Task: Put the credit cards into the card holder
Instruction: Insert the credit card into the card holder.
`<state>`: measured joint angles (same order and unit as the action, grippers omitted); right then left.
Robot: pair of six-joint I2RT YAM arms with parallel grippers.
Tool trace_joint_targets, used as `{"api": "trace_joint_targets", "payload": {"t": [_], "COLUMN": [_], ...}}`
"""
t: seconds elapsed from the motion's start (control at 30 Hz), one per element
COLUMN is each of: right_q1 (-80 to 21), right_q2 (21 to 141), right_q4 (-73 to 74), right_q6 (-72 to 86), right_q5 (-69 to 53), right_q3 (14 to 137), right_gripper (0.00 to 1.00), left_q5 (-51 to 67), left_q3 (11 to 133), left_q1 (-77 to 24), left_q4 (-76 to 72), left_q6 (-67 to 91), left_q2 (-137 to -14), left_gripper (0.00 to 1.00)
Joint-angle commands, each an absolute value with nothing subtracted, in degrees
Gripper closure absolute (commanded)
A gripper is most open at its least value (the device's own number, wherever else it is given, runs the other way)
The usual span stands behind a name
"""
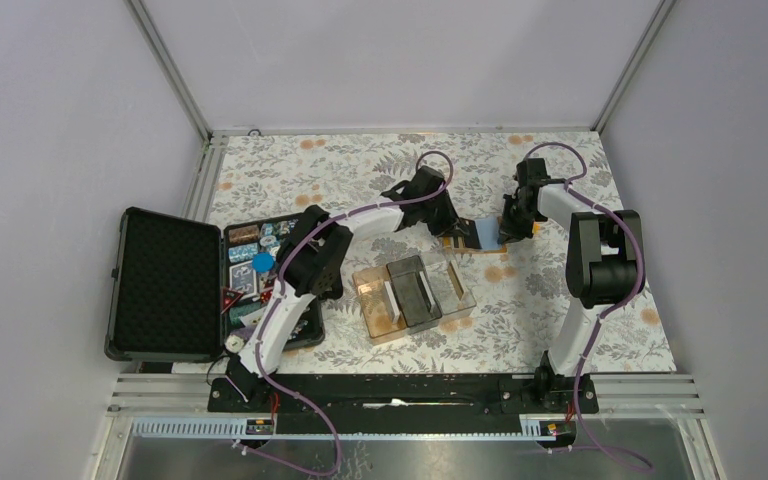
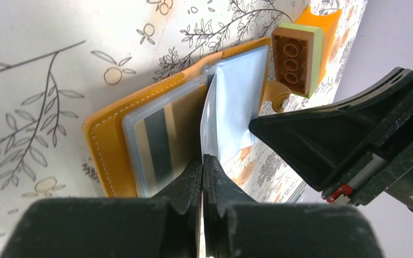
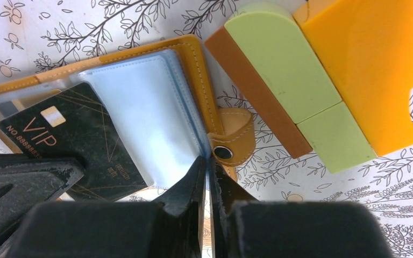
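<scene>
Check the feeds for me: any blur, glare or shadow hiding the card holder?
Top external: even light, no glare, but the card holder is tiny, half hidden between the arms. Left wrist: holder sharp, sheen on its clear sleeve, left tool blurred up close. Right wrist: bright and crisp, black card readable, right tool out of focus.

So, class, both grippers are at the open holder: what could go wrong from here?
The left gripper seems to pinch the black card at an angle to the sleeve; pushing on could jam or bend it. The right gripper sits closed at the holder edge, so the holder might slide. The blocks beside that edge could get shoved.
</scene>
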<state>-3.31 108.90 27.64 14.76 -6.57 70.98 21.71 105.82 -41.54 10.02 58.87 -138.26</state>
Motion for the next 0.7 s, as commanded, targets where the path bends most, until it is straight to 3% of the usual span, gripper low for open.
{"api": "trace_joint_targets", "payload": {"t": [0.0, 0.67], "right_q1": [-3.68, -3.62], "right_q2": [108.97, 109.92], "right_q4": [29.04, 29.37], "right_q6": [14.48, 14.37], "right_q5": [-6.16, -5.89], "right_q3": [71.97, 72.71], "right_gripper": [0.93, 0.95], "left_q5": [16.63, 23.36], "left_q3": [102.05, 107.23], "left_q1": [-41.81, -41.91], "left_q4": [10.05, 9.38], "left_q6": [59.7, 57.28], "left_q2": [-133.45, -138.24], "left_gripper": [1.0, 1.0]}}
